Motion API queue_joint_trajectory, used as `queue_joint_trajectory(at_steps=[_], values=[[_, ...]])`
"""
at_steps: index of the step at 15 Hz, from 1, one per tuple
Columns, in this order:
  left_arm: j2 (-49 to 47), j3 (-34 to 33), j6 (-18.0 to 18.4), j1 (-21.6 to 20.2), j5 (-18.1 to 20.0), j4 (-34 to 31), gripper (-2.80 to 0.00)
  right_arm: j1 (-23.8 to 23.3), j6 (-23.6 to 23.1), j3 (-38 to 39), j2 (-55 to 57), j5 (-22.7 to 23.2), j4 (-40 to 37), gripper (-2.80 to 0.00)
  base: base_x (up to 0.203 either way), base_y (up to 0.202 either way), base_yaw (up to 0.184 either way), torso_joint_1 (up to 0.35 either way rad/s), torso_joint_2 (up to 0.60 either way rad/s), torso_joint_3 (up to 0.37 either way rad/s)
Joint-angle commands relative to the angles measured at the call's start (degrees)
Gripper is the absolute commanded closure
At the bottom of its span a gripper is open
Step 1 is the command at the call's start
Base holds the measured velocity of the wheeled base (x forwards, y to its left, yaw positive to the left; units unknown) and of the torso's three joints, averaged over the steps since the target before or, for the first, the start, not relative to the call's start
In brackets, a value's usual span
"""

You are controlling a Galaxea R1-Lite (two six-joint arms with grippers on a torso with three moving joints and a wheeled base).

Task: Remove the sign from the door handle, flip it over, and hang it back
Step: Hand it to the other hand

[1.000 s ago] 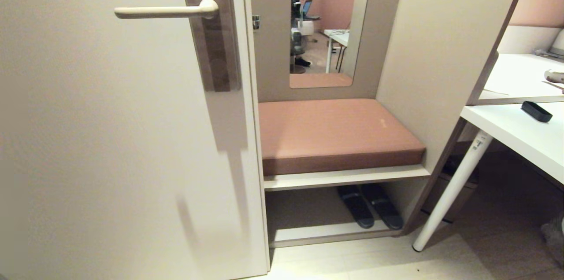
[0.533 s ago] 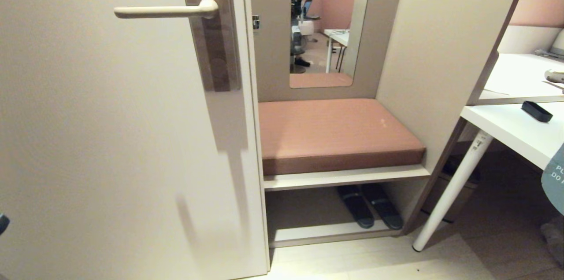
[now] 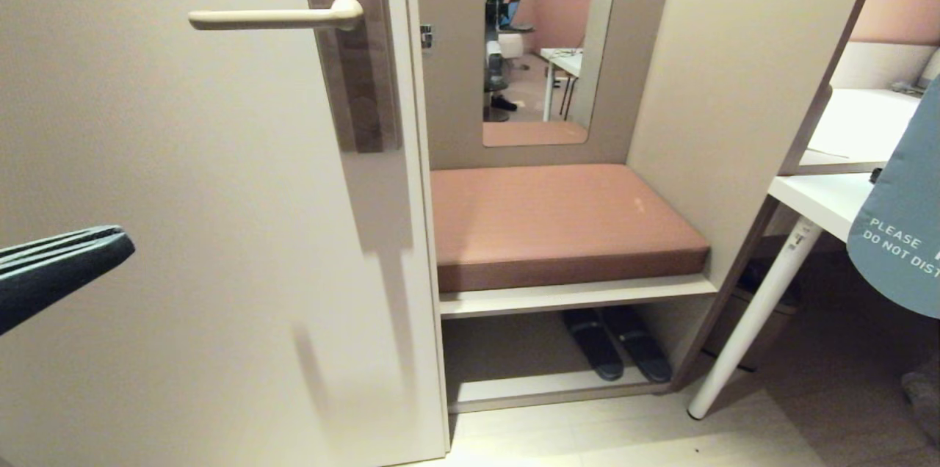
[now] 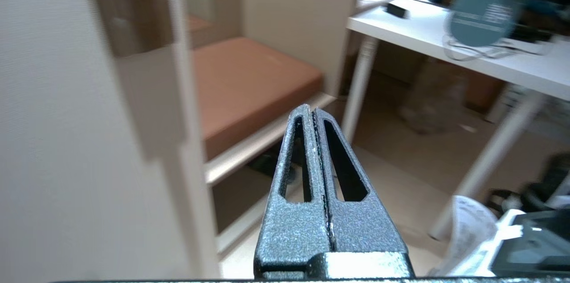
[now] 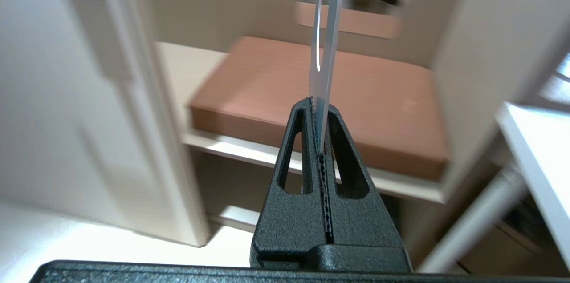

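The cream door handle (image 3: pixel 275 17) juts left from its brownish-grey backplate (image 3: pixel 354 56) on the door, and nothing hangs on it. The sign (image 3: pixel 902 232) is at the head view's right edge, blue face showing "PLEASE DO NOT DIST…". In the right wrist view my right gripper (image 5: pixel 318 106) is shut on the sign (image 5: pixel 326 29), seen edge-on and sticking up from the jaws. My left gripper (image 3: pixel 117 242) reaches in from the left edge, well below the handle, shut and empty. The left wrist view shows the left gripper (image 4: pixel 311 111) shut, with the blue sign (image 4: pixel 485 11) far off.
Beside the door stands a brown cushioned bench (image 3: pixel 558 221) with dark slippers (image 3: pixel 617 349) under it and a mirror (image 3: pixel 536 41) above, reflecting a person. A white table (image 3: pixel 837 214) with a slanted leg (image 3: pixel 756 313) is at the right.
The left gripper has come into the head view from the left edge. The sign has risen into view at the right edge and shows more of its blue face.
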State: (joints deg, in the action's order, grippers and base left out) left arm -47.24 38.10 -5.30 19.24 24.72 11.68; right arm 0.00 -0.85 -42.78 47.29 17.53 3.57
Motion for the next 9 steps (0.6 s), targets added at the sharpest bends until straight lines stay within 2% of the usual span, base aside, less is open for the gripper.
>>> queue_joint_trajectory(at_steps=[1,4,6,9], values=[[-4.9,2.1,-0.5,0.3,2.0,0.1,0.0,0.0,-0.1,-2.1,3.2,4.0,0.0,0.0,0.0,0.0,0.0,0.0,0.0,0.0],[-10.2,4.3,-3.3,1.4,4.1,5.1,0.0,0.0,-0.1,-5.2,7.0,10.5,0.0,0.0,0.0,0.0,0.0,0.0,0.0,0.0],[-13.0,5.2,-6.0,4.3,4.3,8.2,0.0,0.1,-0.3,-8.0,10.1,17.4,0.0,0.0,0.0,0.0,0.0,0.0,0.0,0.0],[-15.2,5.5,-6.6,9.0,4.9,8.5,0.0,0.2,-0.4,-11.8,14.9,25.9,0.1,0.0,0.0,0.0,0.0,0.0,0.0,0.0]])
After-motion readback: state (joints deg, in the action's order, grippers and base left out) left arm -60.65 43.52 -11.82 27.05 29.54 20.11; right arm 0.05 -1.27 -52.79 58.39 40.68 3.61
